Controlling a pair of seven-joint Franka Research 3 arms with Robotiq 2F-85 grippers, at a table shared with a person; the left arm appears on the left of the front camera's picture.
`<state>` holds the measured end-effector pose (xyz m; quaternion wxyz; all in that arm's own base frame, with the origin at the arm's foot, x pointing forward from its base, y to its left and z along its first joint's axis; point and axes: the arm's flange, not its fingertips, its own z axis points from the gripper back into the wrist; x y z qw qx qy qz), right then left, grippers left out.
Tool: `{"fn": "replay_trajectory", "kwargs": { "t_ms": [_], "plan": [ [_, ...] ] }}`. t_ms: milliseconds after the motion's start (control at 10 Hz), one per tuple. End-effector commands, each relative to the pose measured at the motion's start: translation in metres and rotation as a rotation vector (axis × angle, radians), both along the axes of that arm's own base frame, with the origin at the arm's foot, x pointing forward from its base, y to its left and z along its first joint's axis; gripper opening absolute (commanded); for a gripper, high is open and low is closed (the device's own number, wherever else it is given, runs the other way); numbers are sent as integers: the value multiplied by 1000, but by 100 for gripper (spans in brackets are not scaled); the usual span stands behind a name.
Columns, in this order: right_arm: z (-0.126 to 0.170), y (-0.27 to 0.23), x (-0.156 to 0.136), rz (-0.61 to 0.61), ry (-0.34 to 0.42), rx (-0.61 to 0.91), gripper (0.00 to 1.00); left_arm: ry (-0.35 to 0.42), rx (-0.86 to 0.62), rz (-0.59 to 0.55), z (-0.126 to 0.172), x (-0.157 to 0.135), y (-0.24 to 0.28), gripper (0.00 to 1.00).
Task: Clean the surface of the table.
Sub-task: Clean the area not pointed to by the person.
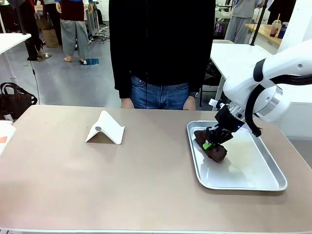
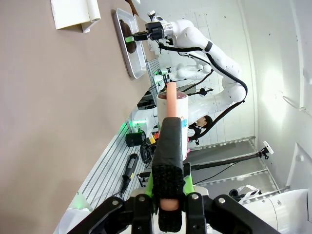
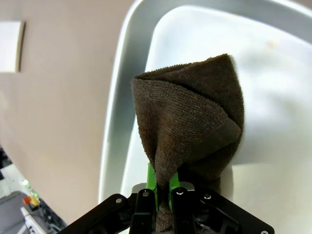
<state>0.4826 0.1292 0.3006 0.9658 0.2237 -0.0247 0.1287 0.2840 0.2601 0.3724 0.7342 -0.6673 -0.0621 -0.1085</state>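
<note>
The table has a matte beige top. At its right end lies a silver tray. My right gripper is shut on a bunched brown cloth that hangs down onto the tray's left part. From the right wrist, the cloth rises from between the shut gripper over the tray. My left gripper is shut on a long black-and-pink tool, held off beyond the table edge; the tray and right gripper show far off.
A white folded stand sits left of the table's middle. A person in a black top stands at the far edge. A white item lies at the left edge. A dark bag sits on the floor beyond.
</note>
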Motion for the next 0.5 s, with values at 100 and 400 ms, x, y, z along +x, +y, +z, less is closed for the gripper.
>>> {"fn": "replay_trajectory", "kwargs": {
  "t_ms": [100,400],
  "plan": [
    [-12,9,-31,68,19,4,11,-1,-13,7,8,-1,3,23],
    [-16,-1,-24,12,-2,-23,11,-1,-13,7,8,-1,3,23]
  ]
}}
